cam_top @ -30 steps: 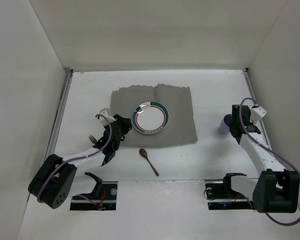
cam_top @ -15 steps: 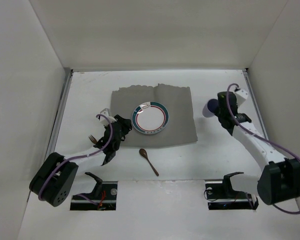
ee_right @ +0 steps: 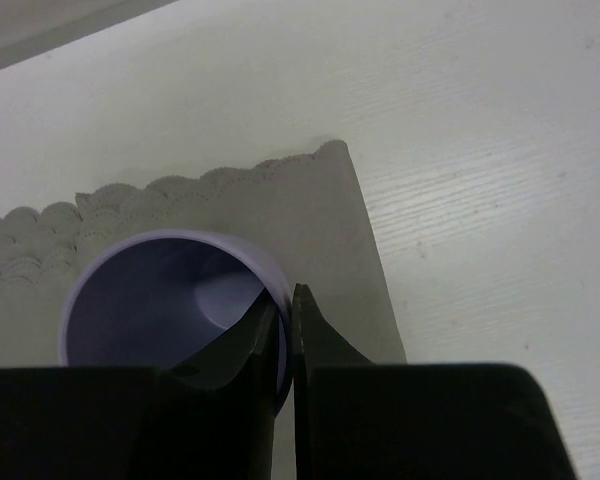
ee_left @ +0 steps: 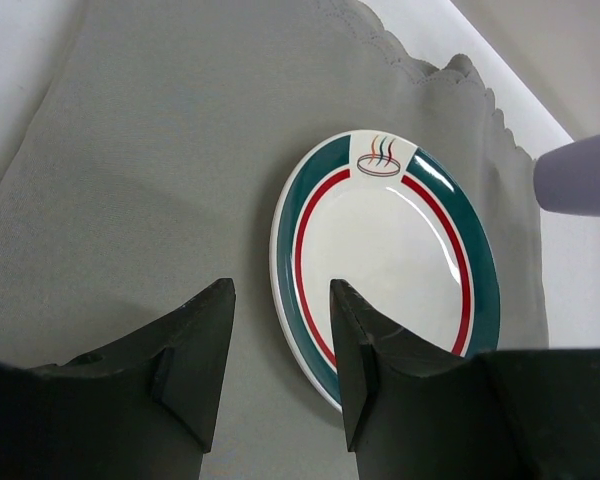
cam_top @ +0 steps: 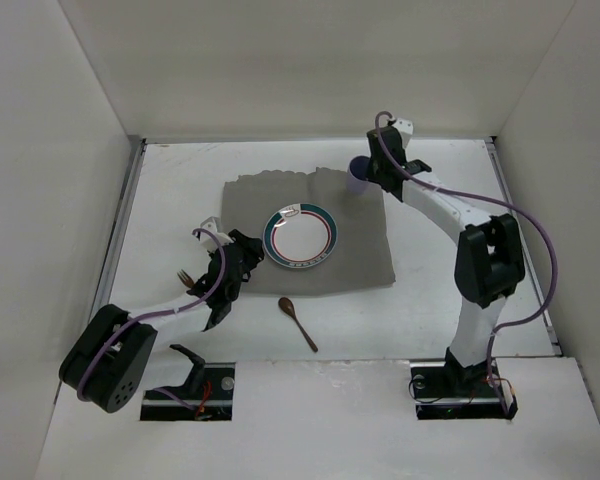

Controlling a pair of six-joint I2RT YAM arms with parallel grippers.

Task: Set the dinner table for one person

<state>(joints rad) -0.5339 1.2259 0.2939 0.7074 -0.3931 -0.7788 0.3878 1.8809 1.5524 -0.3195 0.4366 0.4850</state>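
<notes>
Top external view: the dinner table (cam_top: 180,180) spans the white booth and carries a grey placemat (cam_top: 360,250) with a plate (cam_top: 300,237) on it. At the mat's far right corner, the right gripper (ee_right: 287,320) pinches a purple cup (cam_top: 358,172) by its rim. The left gripper (ee_left: 282,290) has its jaws spread beside the plate.

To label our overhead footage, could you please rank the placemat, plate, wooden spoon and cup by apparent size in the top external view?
1. Grey cloth placemat
2. Teal-rimmed plate
3. Wooden spoon and purple cup: unranked, the right gripper hides part of the cup.
</notes>
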